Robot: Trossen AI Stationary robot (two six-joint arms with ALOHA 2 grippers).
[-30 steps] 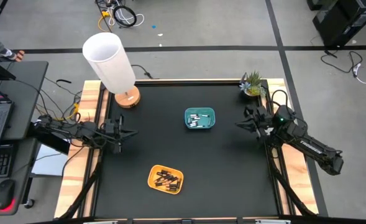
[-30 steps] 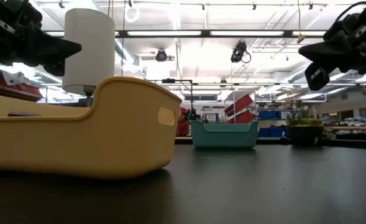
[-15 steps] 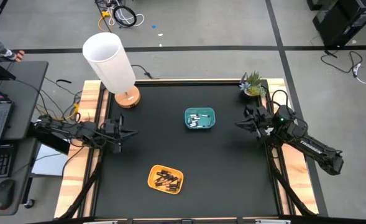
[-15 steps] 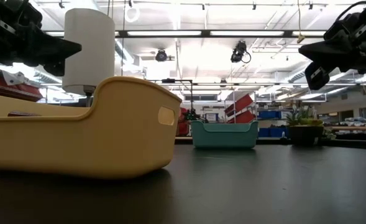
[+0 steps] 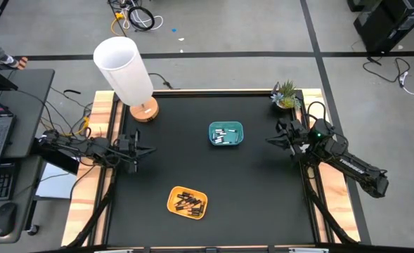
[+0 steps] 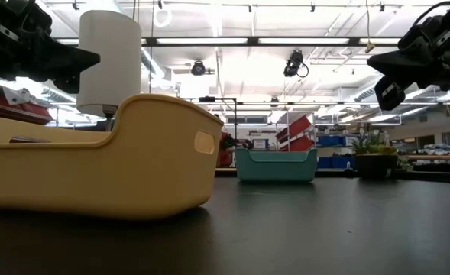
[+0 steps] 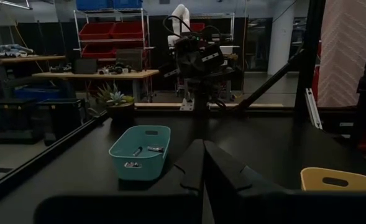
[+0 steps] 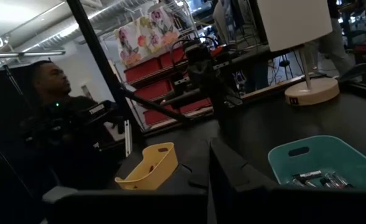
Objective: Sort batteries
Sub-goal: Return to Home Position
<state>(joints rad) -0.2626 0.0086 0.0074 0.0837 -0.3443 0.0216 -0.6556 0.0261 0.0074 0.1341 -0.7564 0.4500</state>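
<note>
Dark batteries with copper ends (image 5: 188,203) lie in the yellow tray (image 5: 171,196) near the table's front. Silvery-white and black batteries (image 5: 225,135) lie in the teal tray (image 5: 237,127) at the table's middle, also seen in the left wrist view (image 7: 140,149) and the right wrist view (image 8: 316,178). My left gripper (image 5: 151,149) hangs shut and empty above the table's left edge. My right gripper (image 5: 268,140) hangs shut and empty above the right edge. Both point level toward the table's middle.
A white lamp (image 5: 124,69) on a wooden base (image 5: 144,110) stands at the far left corner. A small potted plant (image 5: 285,95) stands at the far right corner. A person (image 8: 49,81) shows beyond the table in the right wrist view.
</note>
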